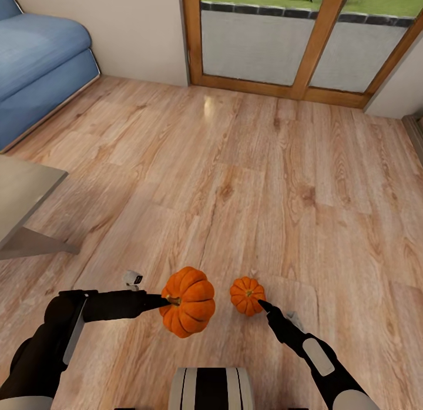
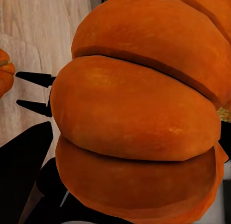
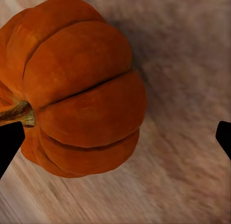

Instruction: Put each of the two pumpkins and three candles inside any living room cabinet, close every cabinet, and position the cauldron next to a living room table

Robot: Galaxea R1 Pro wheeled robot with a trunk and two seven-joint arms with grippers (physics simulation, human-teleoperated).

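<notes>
Two pumpkins are in front of me, one held up at the tip of the left arm and one resting on the wooden floor by the right gripper. The left gripper (image 1: 163,301) is reaching in from the side and meeting the larger pumpkin (image 1: 189,309) right at its brown stem; from the left wrist camera that pumpkin (image 2: 139,113) is pressing up so close that I cannot tell how far the jaws are parted. The right gripper (image 1: 262,306) is just off the right side of the smaller pumpkin (image 1: 247,295). Seen from the right wrist, the smaller pumpkin (image 3: 77,84) is sitting near one dark fingertip (image 3: 9,142) while the other stands well apart, so the jaws are spread wide. A blue sofa (image 1: 41,69) is standing to the left by the wall, a table corner (image 1: 23,192) is jutting in below it, and wood-framed glass doors (image 1: 305,40) are facing us.
</notes>
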